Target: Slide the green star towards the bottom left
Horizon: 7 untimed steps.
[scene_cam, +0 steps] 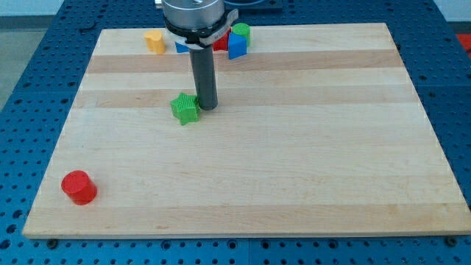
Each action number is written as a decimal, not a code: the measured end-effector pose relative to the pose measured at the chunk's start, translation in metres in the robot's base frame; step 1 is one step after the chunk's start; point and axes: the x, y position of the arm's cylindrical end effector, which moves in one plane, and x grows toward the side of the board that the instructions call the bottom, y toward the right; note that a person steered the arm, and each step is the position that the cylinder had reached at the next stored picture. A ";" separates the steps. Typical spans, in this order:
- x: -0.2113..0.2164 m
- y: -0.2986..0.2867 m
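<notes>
Beside green star (185,108), my tip (206,107)

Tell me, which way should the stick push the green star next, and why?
Probably a short push towards the view's bottom left. My tip sits right at the green star, on its right and a bit towards the top, so it is already behind the star for that direction. The board between the star and the red cylinder near the bottom-left corner holds no other blocks.
</notes>
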 end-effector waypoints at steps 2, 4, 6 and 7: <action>0.006 -0.040; -0.029 -0.051; 0.017 -0.062; 0.049 -0.062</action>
